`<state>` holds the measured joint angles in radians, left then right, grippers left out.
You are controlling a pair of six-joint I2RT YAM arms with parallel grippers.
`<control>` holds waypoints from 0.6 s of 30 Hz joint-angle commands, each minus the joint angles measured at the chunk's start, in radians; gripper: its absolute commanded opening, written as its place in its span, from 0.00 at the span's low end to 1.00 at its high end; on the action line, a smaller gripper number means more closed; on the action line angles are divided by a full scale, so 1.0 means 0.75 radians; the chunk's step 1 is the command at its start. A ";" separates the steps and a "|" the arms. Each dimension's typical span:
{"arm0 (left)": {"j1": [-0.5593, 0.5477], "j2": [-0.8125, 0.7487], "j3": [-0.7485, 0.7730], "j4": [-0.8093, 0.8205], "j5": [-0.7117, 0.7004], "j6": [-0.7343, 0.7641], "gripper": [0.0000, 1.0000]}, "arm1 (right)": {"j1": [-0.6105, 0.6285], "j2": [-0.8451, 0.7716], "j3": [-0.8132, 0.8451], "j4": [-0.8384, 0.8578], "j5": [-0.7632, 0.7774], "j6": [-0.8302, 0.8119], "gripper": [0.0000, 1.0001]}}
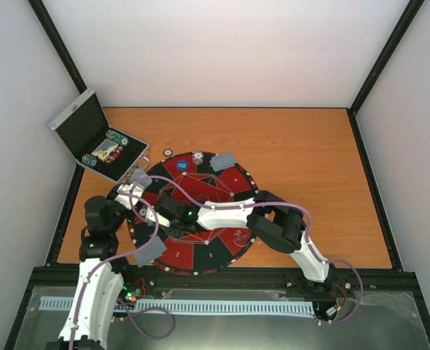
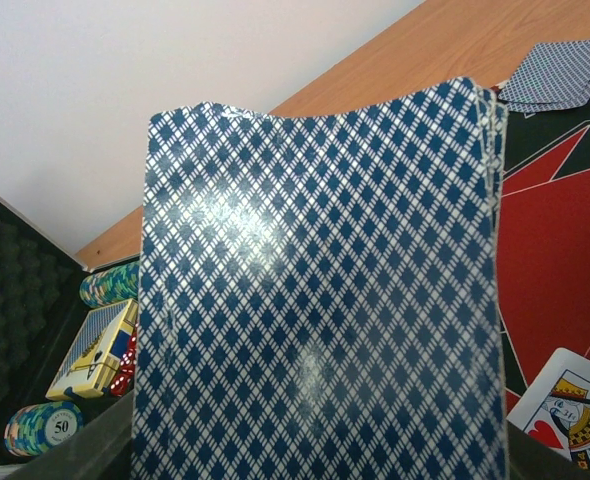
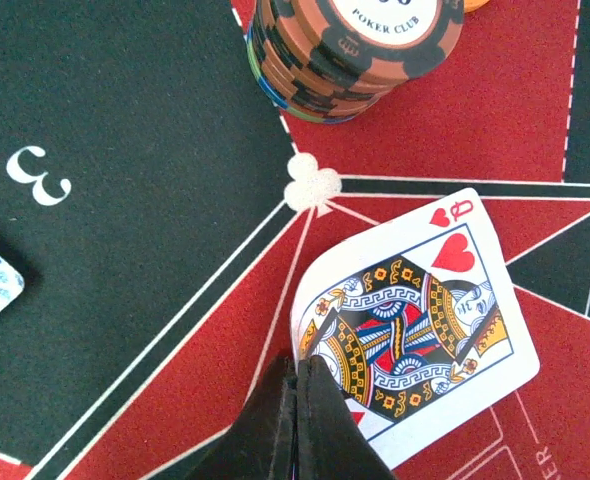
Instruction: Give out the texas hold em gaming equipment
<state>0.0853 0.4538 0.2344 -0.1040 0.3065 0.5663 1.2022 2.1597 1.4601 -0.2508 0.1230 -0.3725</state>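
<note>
Clamping an upright blue-backed card deck [image 2: 315,300], the left pincer [image 1: 137,188] hangs over the mat [image 1: 193,257], left side. Right pincer [image 3: 297,400], fingers together, has its tips at the edge of the face-up queen of hearts [image 3: 415,320], near an orange chip stack [image 3: 355,50].

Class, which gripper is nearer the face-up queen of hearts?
Right. The right gripper, shut, sits at the corner of the queen of hearts; the left gripper, holding the deck, stands beside it, apart.
</note>
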 commanded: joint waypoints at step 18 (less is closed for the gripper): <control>0.011 -0.013 0.005 0.056 0.028 -0.017 0.56 | 0.003 0.093 0.099 -0.069 -0.019 0.048 0.03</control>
<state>0.0902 0.4538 0.2340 -0.1036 0.3050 0.5587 1.2034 2.1986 1.5196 -0.2642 0.1120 -0.3527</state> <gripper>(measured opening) 0.567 0.030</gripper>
